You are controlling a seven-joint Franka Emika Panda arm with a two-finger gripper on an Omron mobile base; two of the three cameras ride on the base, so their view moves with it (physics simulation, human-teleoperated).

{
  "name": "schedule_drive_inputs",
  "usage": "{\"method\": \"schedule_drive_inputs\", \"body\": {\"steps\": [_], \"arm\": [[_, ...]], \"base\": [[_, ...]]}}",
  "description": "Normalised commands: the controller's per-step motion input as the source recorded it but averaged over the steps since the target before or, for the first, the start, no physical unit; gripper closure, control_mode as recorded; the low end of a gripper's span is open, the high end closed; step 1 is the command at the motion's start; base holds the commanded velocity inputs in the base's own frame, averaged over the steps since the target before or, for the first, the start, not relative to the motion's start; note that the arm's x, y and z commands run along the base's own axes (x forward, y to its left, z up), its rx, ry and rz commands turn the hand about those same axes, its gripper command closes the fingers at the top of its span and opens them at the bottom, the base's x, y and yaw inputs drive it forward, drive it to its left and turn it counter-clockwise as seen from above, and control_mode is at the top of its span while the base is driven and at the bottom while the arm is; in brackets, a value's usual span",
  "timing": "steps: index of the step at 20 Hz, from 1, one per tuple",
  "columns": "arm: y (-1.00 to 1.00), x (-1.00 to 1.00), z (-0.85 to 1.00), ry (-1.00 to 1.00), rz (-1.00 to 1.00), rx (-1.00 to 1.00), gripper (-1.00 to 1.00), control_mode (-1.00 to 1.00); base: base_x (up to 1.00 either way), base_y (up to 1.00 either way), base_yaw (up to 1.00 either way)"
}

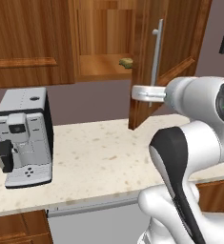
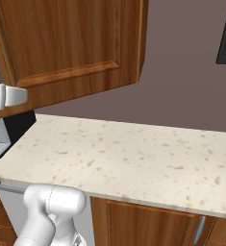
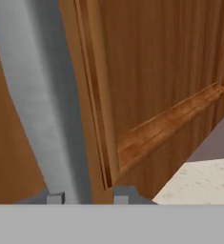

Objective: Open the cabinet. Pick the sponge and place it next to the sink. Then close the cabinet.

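Fingers (image 3: 56, 198) clamped on cabinet (image 3: 170, 95) door's silver handle (image 3: 42, 119), door ajar, sponge (image 1: 126, 62) inside, well apart.

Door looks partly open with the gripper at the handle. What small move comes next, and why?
Probably let go of the handle and draw back. The gripper is shut on the handle, the cabinet door stands swung out, and the sponge lies exposed on the shelf, free to be reached.

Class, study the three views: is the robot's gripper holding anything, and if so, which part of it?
Yes. The gripper is shut on the cabinet door's vertical silver bar handle, near the handle's lower end, with the door swung open.
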Motion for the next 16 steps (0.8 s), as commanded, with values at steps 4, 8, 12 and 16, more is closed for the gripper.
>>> {"method": "schedule_drive_inputs", "body": {"steps": [4,8,12,16], "arm": [[0.0,0.0,0.0,0.0,0.0,0.0,-1.0,-1.0],[0.08,-0.32,0.02,-0.01,0.12,0.0,-1.0,-1.0],[0.17,-0.72,0.22,-0.06,0.2,0.0,-1.0,-1.0],[0.28,-0.86,0.36,-0.09,0.17,0.0,-1.0,-1.0]], "base": [[0.0,0.0,0.0],[0.0,0.0,0.0],[0.0,0.0,0.0],[0.0,0.0,0.0]]}}
